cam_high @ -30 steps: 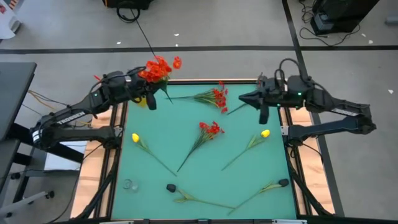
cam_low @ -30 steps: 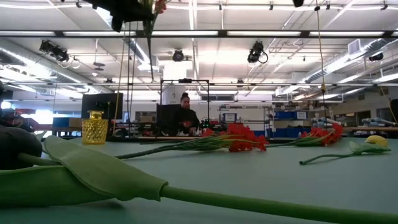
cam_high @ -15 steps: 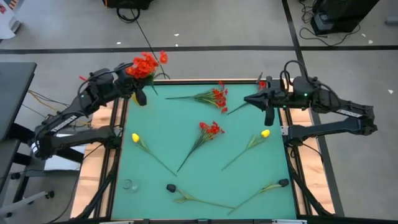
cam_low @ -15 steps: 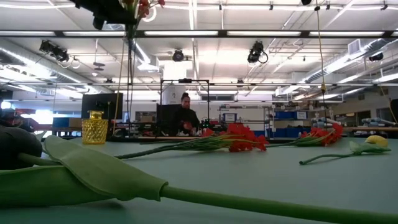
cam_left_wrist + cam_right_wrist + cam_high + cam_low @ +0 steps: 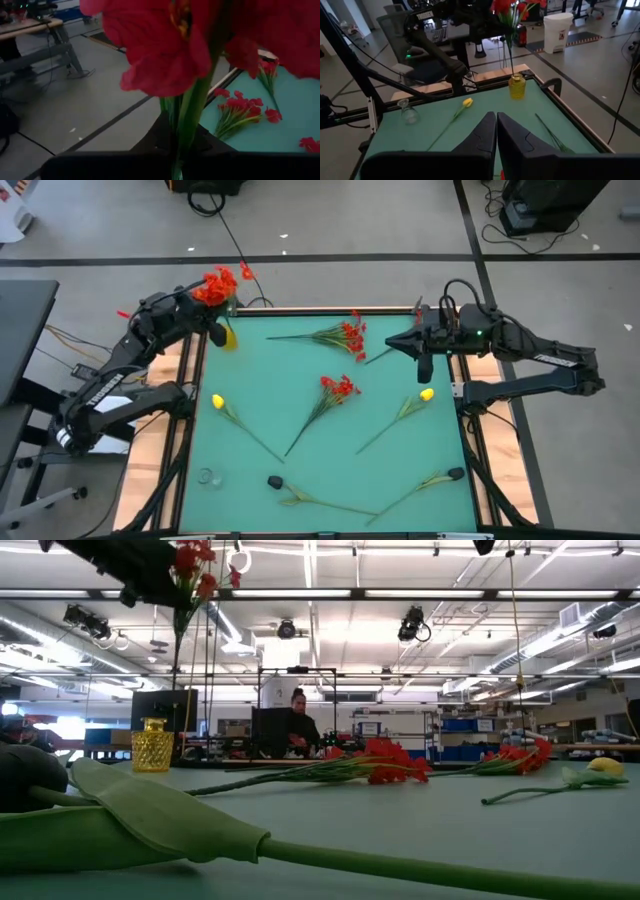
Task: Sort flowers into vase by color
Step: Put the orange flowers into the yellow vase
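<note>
Leftward now, left jaws' red spray; perhaps six flowers lying.

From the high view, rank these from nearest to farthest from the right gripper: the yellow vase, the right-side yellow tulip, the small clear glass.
Right gripper sits at the table's far right edge.
1. Yellow tulip, right side, just in front of it.
2. Yellow vase, far left corner, under the left gripper's red spray.
3. Clear glass, near left corner.
</note>
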Available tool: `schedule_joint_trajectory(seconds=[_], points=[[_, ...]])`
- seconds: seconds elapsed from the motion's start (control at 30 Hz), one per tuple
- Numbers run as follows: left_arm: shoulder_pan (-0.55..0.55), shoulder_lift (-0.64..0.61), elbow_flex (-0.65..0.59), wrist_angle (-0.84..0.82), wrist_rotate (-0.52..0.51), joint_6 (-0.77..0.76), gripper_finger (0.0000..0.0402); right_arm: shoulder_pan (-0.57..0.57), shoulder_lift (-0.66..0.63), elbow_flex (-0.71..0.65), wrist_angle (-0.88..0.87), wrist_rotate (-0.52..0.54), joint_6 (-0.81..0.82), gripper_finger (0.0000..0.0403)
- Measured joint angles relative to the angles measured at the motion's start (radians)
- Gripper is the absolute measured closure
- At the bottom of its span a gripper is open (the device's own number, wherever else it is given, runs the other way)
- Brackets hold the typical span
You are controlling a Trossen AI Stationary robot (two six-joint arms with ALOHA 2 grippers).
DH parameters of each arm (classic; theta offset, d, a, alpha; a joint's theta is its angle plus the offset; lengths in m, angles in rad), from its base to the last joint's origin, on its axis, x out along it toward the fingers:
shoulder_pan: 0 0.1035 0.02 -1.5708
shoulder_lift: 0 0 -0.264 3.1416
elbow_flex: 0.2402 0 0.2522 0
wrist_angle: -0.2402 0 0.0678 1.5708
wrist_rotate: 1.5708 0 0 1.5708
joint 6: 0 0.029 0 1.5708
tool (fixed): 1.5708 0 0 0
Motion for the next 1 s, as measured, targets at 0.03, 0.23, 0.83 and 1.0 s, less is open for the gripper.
schedule_joint_trajectory(seconds=[0.03,0.23,0.83,1.0], points=[[0.015,0.0,-0.007,0.009,0.012,0.0,0.0391,0.0,0.004,0.0,0.0,0.0,0.002,0.0378],[0.077,-0.002,-0.029,0.039,0.071,0.03,0.0388,-0.001,0.025,0.0,0.016,-0.003,-0.028,0.0382],[0.2,-0.002,-0.029,0.04,0.248,0.037,0.0383,-0.001,0.014,0.0,0.022,0.009,0.004,0.0361],[0.2,-0.002,-0.029,0.04,0.258,0.036,0.0383,-0.001,0.014,0.0,0.023,0.001,0.003,0.036]])
